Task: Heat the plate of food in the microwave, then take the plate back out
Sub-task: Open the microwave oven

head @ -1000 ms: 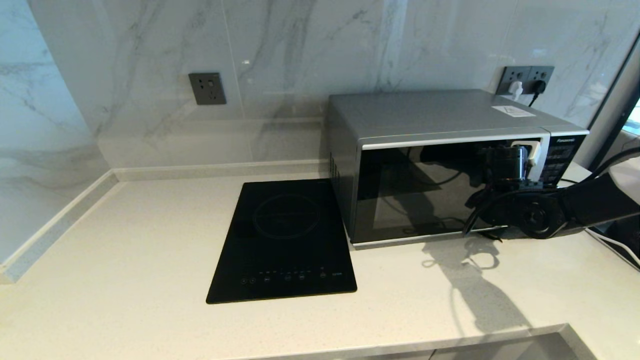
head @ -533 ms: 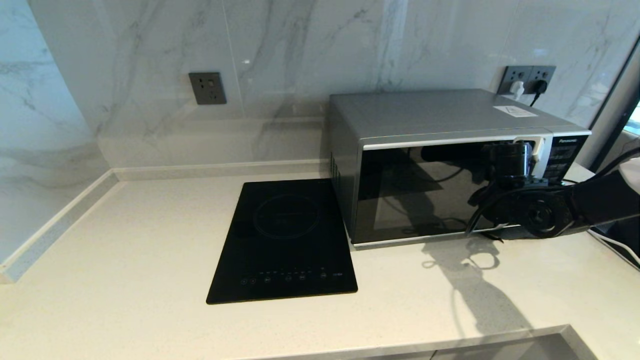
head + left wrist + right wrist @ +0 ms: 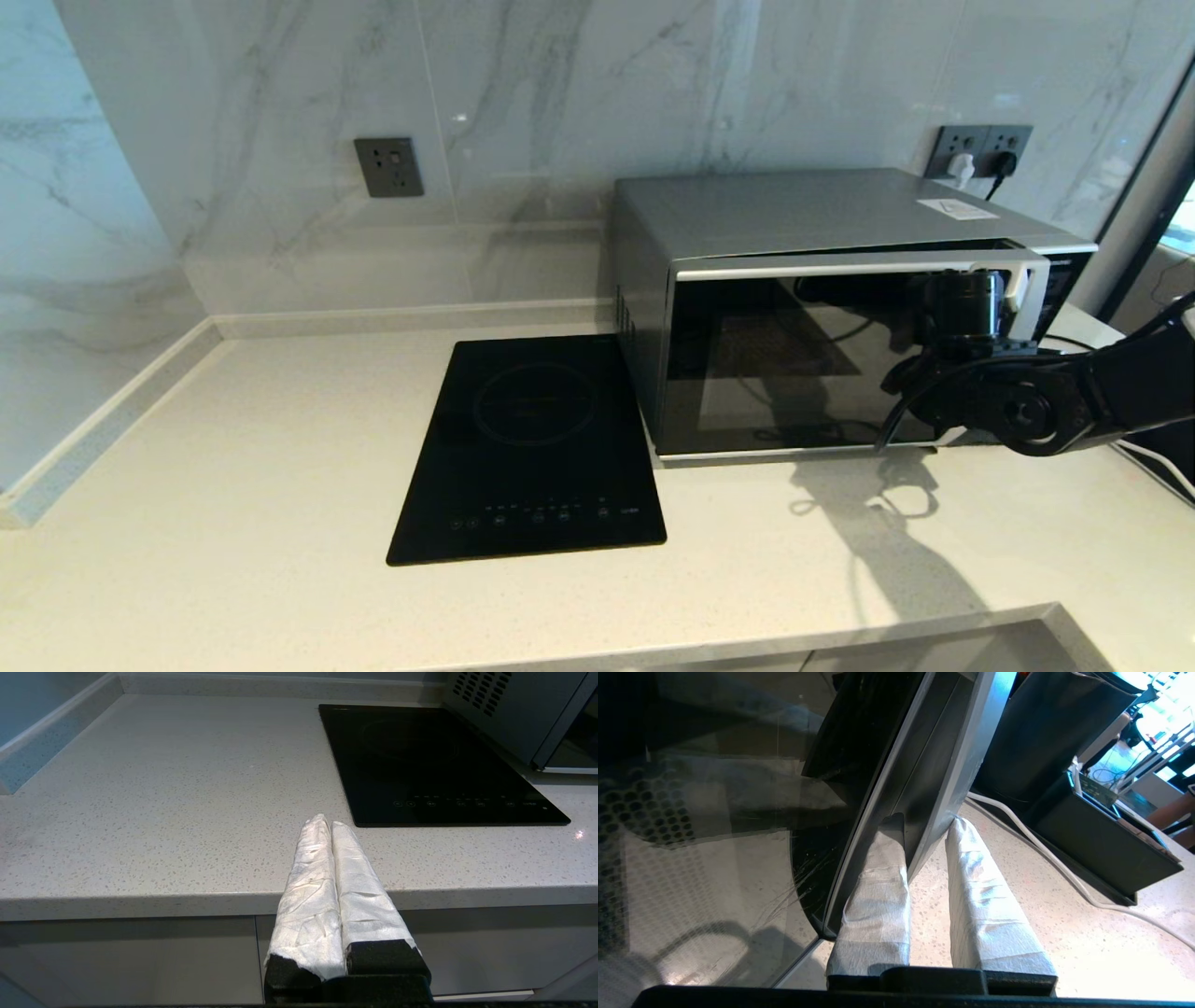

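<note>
From our head we look forward and down across the pale countertop — the cooktop near centre, the microwave out at two o'clock, the marble wall behind. Our left wrist camera sits low at the counter's front edge, facing across the countertop toward the cooktop at one o'clock, so it shares that slab and the microwave's corner with the head view. Our right wrist camera is pressed very close to the microwave's door edge — a part the head view also covers.
</note>
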You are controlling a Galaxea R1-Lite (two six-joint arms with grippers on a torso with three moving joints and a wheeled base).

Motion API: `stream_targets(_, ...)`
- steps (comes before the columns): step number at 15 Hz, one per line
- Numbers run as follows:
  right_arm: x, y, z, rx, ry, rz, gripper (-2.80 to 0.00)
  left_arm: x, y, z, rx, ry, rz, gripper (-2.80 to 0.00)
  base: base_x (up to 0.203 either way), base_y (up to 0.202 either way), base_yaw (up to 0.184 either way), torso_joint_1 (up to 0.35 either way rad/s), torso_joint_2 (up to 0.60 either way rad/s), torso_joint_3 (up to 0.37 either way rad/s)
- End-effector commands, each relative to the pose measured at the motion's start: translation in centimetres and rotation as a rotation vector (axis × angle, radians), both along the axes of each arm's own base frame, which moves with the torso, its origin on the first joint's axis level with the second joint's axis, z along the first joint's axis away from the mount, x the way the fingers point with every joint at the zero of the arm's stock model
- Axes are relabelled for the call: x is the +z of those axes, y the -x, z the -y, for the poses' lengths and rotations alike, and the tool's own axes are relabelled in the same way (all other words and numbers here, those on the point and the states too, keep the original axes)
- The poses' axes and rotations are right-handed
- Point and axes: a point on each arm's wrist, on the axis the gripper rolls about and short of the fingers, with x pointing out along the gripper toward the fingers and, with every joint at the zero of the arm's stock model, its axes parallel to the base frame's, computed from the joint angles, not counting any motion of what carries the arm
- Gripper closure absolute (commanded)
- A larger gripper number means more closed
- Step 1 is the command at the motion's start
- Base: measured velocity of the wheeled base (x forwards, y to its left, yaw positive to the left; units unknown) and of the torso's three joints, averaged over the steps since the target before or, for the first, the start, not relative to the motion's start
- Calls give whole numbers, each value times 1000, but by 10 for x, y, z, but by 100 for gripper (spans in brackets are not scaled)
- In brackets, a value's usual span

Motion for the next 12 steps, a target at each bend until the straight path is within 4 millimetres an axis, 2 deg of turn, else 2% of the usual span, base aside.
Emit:
stream_targets(1,4,4,-4,8,1,10,0,0,0,0,1,1,-1,0,0,0,0,0,0,0)
stream_targets(6,8,7,-9,36,4,4,0,0,0,0,1,1,-1,0,0,0,0,0,0,0)
stream_targets(7,9,7,-9,36,3,7,-280,0,0,0,1,1,-1,0,0,0,0,0,0,0)
stream_targets(12,16,14,-9,56,-7,22,-280,0,0,0,1,1,-1,0,0,0,0,0,0,0)
